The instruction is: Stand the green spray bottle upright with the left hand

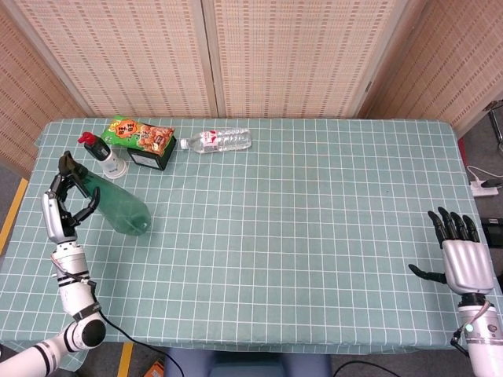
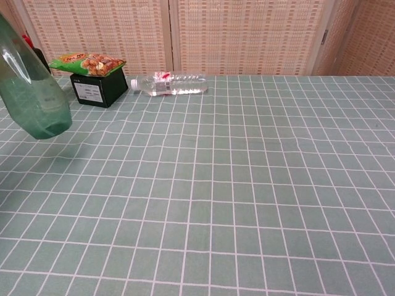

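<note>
Gripping the tilted green spray bottle (image 1: 118,203), the left hand (image 1: 64,206) has fingers clamped around it above the table (image 1: 314,236).

A staged indoor test area, not a lived-in room. A table (image 1: 314,236) with a green checked cloth stands before woven reed screens (image 1: 283,55). A power strip (image 1: 486,186) lies on the floor.

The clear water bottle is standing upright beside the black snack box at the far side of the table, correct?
Not quite. The clear water bottle lies on its side, cap toward the black snack box, as the head view and the chest view both show. It is beside the box at the far side of the table, as you said.
</note>
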Robot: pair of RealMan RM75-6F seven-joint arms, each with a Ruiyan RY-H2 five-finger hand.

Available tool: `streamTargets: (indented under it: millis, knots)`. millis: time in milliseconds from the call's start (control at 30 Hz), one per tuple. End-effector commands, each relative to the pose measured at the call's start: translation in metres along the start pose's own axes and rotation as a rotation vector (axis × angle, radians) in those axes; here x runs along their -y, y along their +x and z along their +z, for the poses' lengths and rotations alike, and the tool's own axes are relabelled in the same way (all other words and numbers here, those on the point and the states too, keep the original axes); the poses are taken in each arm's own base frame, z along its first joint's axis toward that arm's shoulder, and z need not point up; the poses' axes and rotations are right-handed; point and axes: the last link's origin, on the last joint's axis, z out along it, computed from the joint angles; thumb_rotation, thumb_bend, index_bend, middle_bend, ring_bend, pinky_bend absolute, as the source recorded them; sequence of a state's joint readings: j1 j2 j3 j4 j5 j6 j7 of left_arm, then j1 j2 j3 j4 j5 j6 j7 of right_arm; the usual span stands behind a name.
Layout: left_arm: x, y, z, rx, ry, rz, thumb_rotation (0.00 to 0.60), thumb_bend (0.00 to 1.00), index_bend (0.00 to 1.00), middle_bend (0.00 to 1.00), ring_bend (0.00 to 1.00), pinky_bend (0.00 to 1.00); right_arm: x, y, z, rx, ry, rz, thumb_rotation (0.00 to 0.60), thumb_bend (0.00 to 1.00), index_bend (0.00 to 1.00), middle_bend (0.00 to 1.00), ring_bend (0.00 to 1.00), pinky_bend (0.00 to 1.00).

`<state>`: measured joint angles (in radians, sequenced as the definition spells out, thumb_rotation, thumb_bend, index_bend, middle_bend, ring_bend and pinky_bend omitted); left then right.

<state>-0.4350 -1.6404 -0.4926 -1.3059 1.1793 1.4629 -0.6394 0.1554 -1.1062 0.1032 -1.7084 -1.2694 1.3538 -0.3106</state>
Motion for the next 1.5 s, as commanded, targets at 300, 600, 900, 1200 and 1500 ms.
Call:
streamTargets:
  millis: [300,600,900,1200,1500]
  knots:
    - [0.027,-0.011,-0.022,0.003,-0.148,0.165,0.6,0.27,0.35,0.46,0.34,0.24,-0.002,0.0,0.001,0.021,-0.009,0.015,0.6,0.0,0.0,0.0,0.0,0.0]
    - [0.036,-0.006,-0.022,-0.021,-0.114,0.137,0.6,0.26,0.33,0.44,0.32,0.23,-0.001,0.0,0.001,0.024,-0.013,0.011,0.6,0.0,0.0,0.0,0.0,0.0]
    - [0.044,0.001,-0.025,-0.039,-0.085,0.122,0.6,0.24,0.31,0.43,0.3,0.22,-0.001,0.0,0.001,0.025,-0.019,-0.004,0.6,0.0,0.0,0.0,0.0,0.0]
    - [0.051,0.003,-0.026,-0.034,-0.057,0.118,0.6,0.24,0.28,0.39,0.26,0.2,0.0,-0.001,0.001,0.025,-0.019,-0.009,0.6,0.0,0.0,0.0,0.0,0.0]
    - [0.058,0.003,-0.029,-0.026,-0.025,0.116,0.6,0.24,0.27,0.38,0.25,0.19,0.0,-0.001,0.001,0.026,-0.016,-0.005,0.6,0.0,0.0,0.0,0.0,0.0]
